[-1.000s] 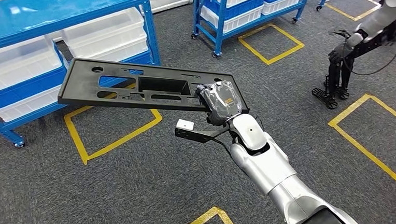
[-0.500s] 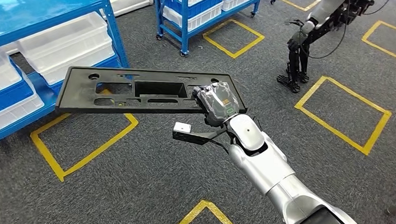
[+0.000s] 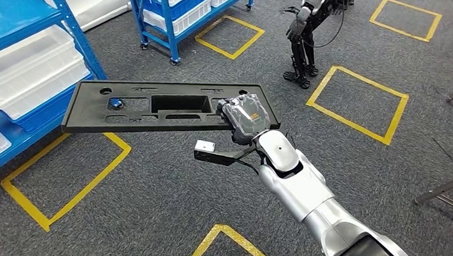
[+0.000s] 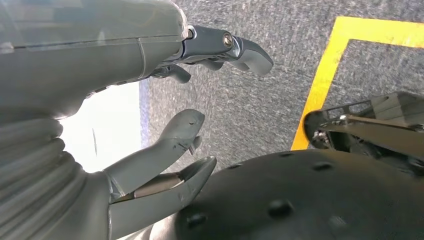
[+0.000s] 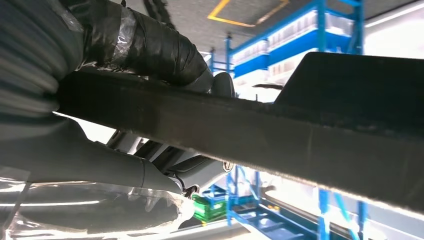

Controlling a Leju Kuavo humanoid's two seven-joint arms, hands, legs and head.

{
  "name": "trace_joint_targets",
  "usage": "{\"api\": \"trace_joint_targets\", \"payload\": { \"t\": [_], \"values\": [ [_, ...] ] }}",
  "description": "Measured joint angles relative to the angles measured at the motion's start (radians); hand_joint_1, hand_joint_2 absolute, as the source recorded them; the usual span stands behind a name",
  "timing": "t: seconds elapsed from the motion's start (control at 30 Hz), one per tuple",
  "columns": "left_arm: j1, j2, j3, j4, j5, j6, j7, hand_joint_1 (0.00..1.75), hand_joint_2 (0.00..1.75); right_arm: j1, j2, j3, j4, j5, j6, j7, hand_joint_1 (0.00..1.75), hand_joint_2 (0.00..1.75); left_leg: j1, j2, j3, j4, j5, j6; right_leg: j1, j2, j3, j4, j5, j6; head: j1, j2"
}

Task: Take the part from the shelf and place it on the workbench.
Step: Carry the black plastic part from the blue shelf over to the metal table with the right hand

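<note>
Scene swung as we turned, shelf (image 3: 32,62) sliding left | right hand (image 3: 245,118) grips part (image 3: 154,106) at one end | left hand (image 4: 165,100) spread, holding nothing | we judge part stiff, light, lever-prone.

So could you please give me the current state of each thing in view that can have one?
Black panel part: held level above the floor, gripped at one end.
Right hand: grips the part's end.
Left hand: holds nothing, fingers apart.
White bins: sitting on the blue shelf.
Other robot: standing on the carpet.
</note>
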Motion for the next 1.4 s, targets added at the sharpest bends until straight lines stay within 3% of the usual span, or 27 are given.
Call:
{"api": "trace_joint_targets", "payload": {
  "t": [0.03,0.07,0.1,0.17,0.23,0.3,0.37,0.43,0.5,0.53,0.57,0.63,0.7,0.73,0.8,0.83,0.9,0.97,1.0,1.03,1.07,1.1,1.17,1.23,1.3,1.33,1.4],
  "values": [
    [0.001,0.000,0.001,0.000,0.000,0.000,0.000,0.00,1.75,0.001,0.000,0.002,0.001,0.000,0.000,0.000,1.68,1.75,0.000,-0.001,-0.004,0.006,0.011,0.001,0.001,0.012,-0.001,0.002,0.000,0.000,0.000,0.000],
    [0.001,0.000,0.002,0.000,0.000,0.000,0.001,0.00,1.75,0.001,0.000,0.003,0.001,0.000,0.000,0.000,1.68,1.75,0.000,-0.004,0.014,-0.032,0.042,0.004,0.002,0.025,-0.001,0.004,0.000,0.000,0.000,0.000],
    [0.002,0.000,0.003,0.000,0.000,0.000,0.001,0.00,1.75,0.001,0.001,0.005,0.002,0.000,0.000,0.000,1.68,1.75,0.000,-0.013,0.045,-0.100,0.082,0.007,0.002,0.037,-0.001,0.007,0.000,0.000,0.000,0.000],
    [0.003,0.000,0.005,0.000,0.000,0.000,0.002,0.00,1.75,0.001,0.002,0.006,0.001,0.000,0.000,0.000,1.68,1.75,0.002,-0.054,0.106,-0.231,0.132,0.014,0.002,0.061,-0.005,0.013,0.001,0.006,0.000,0.000],
    [0.003,0.001,0.007,0.000,0.000,0.000,0.003,0.00,1.75,0.001,0.005,0.008,-0.001,0.004,0.002,0.005,1.68,1.75,0.000,-0.077,0.124,-0.274,0.137,0.019,-0.001,0.080,-0.015,0.015,0.007,0.019,0.000,0.000],
    [0.000,0.000,0.009,0.000,0.000,0.000,0.003,0.00,1.75,0.004,0.007,0.009,-0.003,0.009,0.006,0.010,1.68,1.75,0.000,-0.057,0.126,-0.283,0.145,0.028,-0.005,0.094,-0.021,0.011,0.014,0.033,0.000,0.000],
    [-0.001,0.000,0.013,0.000,0.000,0.000,0.003,0.00,1.75,0.005,0.006,0.010,-0.004,0.011,0.005,0.012,1.68,1.75,0.002,-0.030,0.130,-0.296,0.155,0.043,-0.001,0.058,-0.037,0.039,-0.007,0.040,0.001,0.000],
    [0.003,0.000,0.016,0.000,0.000,0.001,0.003,0.00,1.75,0.006,0.007,0.012,-0.004,0.012,0.003,0.012,1.68,1.75,0.001,-0.003,0.130,-0.302,0.160,0.052,0.001,-0.001,-0.086,0.145,-0.069,0.045,0.002,0.000],
    [0.005,0.000,0.019,0.000,0.000,0.002,0.003,0.00,1.75,0.010,0.007,0.015,-0.003,0.012,0.003,0.012,1.68,1.75,-0.001,0.022,0.127,-0.301,0.160,0.053,-0.003,-0.021,-0.141,0.265,-0.119,0.051,0.002,0.000],
    [0.005,0.000,0.021,0.000,0.000,0.002,0.002,0.00,1.75,0.012,0.007,0.016,-0.003,0.012,0.003,0.012,1.68,1.75,-0.002,0.034,0.126,-0.300,0.159,0.053,-0.006,-0.024,-0.148,0.286,-0.119,0.053,0.002,0.000],
    [0.005,0.000,0.021,0.000,0.000,0.002,0.002,0.00,1.75,0.014,0.007,0.018,-0.003,0.012,0.004,0.012,1.68,1.75,-0.002,0.046,0.126,-0.300,0.158,0.052,-0.007,-0.028,-0.135,0.266,-0.102,0.055,0.002,0.000],
    [0.004,0.000,0.022,0.000,0.000,0.002,0.002,0.00,1.75,0.015,0.007,0.019,-0.003,0.012,0.006,0.012,1.68,1.75,-0.003,0.068,0.128,-0.296,0.153,0.046,-0.008,-0.058,-0.061,0.136,-0.046,0.054,0.002,0.000],
    [0.003,0.000,0.022,0.000,0.000,0.002,0.002,0.00,1.75,0.014,0.008,0.020,-0.004,0.012,0.004,0.012,1.68,1.75,-0.007,0.085,0.129,-0.290,0.146,0.035,-0.001,-0.087,-0.006,0.031,-0.017,0.044,0.002,0.000],
    [0.003,0.000,0.023,0.000,0.000,0.002,0.002,0.00,1.75,0.013,0.008,0.020,-0.004,0.012,0.003,0.012,1.68,1.75,-0.009,0.093,0.129,-0.288,0.143,0.029,0.003,-0.092,0.001,0.014,-0.017,0.038,0.002,0.000],
    [0.000,0.000,0.023,0.000,0.000,0.002,0.001,0.00,1.75,0.013,0.008,0.020,-0.003,0.012,0.003,0.012,1.68,1.75,-0.009,0.107,0.133,-0.290,0.141,0.017,0.007,-0.070,-0.001,0.013,-0.014,0.025,0.002,0.000],
    [-0.002,0.000,0.023,0.000,0.000,0.003,0.001,0.00,1.75,0.013,0.008,0.020,-0.003,0.012,0.003,0.011,1.68,1.75,-0.006,0.099,0.134,-0.286,0.134,0.011,0.006,-0.060,0.000,0.010,-0.012,0.019,0.002,0.000],
    [-0.002,0.000,0.024,0.000,0.000,0.003,0.001,0.00,1.75,0.011,0.012,0.021,-0.004,0.012,0.002,0.011,1.68,1.75,0.000,0.055,0.114,-0.230,0.092,0.003,0.002,-0.040,0.003,0.004,-0.007,0.006,0.001,0.000],
    [0.002,0.000,0.024,0.000,0.000,0.003,0.000,0.00,1.75,0.011,0.019,0.022,-0.003,0.012,0.002,0.011,1.68,1.75,0.002,0.011,0.053,-0.099,0.027,0.001,0.003,-0.018,0.002,0.003,-0.005,-0.001,0.001,0.000],
    [0.003,0.000,0.025,0.000,0.000,0.003,0.000,0.00,1.75,0.012,0.021,0.022,-0.003,0.013,0.002,0.011,1.68,1.75,0.002,0.004,0.020,-0.035,0.005,0.001,0.005,-0.006,0.002,0.004,-0.005,-0.003,0.001,0.000],
    [0.004,0.000,0.025,0.000,0.000,0.003,0.001,0.00,1.75,0.013,0.023,0.023,-0.003,0.013,0.002,0.011,1.68,1.75,0.001,0.001,-0.001,0.002,0.001,0.003,0.008,0.007,0.001,0.005,-0.005,-0.003,0.001,0.000],
    [0.004,0.000,0.026,0.000,0.000,0.003,0.001,0.00,1.75,0.013,0.023,0.023,-0.002,0.014,0.002,0.011,1.68,1.75,0.001,-0.001,-0.003,-0.003,0.019,0.006,0.009,0.021,0.001,0.006,-0.005,-0.004,0.001,0.000],
    [0.004,0.000,0.026,0.000,0.000,0.003,0.001,0.00,1.75,0.014,0.023,0.023,-0.001,0.014,0.002,0.011,1.68,1.75,0.001,-0.005,0.015,-0.047,0.054,0.010,0.011,0.035,0.002,0.008,-0.005,-0.004,0.001,0.000],
    [0.006,0.001,0.027,0.000,0.000,0.003,0.001,0.00,1.75,0.013,0.024,0.023,0.001,0.015,0.002,0.011,1.68,1.75,0.001,-0.043,0.075,-0.188,0.125,0.021,0.011,0.061,0.001,0.012,-0.004,-0.002,0.001,0.000],
    [0.008,0.002,0.028,0.000,0.000,0.004,0.001,0.00,1.75,0.011,0.025,0.023,0.002,0.015,0.001,0.011,1.68,1.75,0.000,-0.079,0.108,-0.268,0.148,0.029,0.007,0.083,-0.008,0.014,0.000,0.007,0.001,0.000],
    [0.004,0.003,0.029,0.000,0.000,0.006,0.001,0.00,1.75,0.011,0.025,0.023,0.005,0.016,0.000,0.011,1.68,1.75,-0.005,-0.071,0.113,-0.280,0.149,0.035,0.000,0.105,-0.015,0.009,0.008,0.022,0.001,0.000],
    [0.002,0.003,0.029,0.000,0.000,0.007,0.001,0.00,1.75,0.011,0.025,0.023,0.007,0.016,0.000,0.011,1.68,1.75,-0.004,-0.058,0.117,-0.287,0.155,0.040,-0.001,0.100,-0.016,0.008,0.009,0.028,0.001,0.000],
    [0.002,0.003,0.029,0.000,0.000,0.008,0.001,0.00,1.75,0.009,0.023,0.023,0.010,0.017,0.000,0.011,1.68,1.75,-0.002,-0.031,0.125,-0.307,0.166,0.050,0.003,0.051,-0.033,0.041,-0.015,0.036,0.001,0.000]
  ]
}}
